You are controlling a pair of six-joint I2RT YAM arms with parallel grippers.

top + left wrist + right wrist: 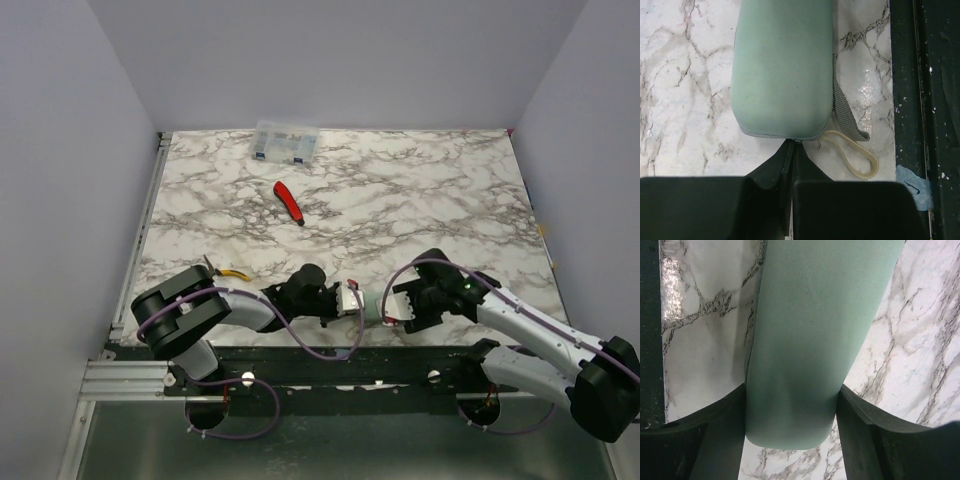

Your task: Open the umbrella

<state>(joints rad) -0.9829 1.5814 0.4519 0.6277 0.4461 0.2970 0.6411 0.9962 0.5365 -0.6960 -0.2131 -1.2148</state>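
Umbrella (800,340) lay on the counter (705,355), right gripper (791,400) clasping its mint sleeve, left gripper (792,150) pinching the end seam.

We see a lab test cell: a grey-veined marble-patterned tabletop (420,190) boxed in by plain white walls (340,60), with a silver aluminium rail (120,377) at near left.

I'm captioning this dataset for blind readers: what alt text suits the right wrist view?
A mint-green umbrella sleeve runs down the middle of the frame, gripped on both sides by the dark jaws of the right gripper. Under it lies a white marble-patterned table with grey veins, its dark edge at far left.
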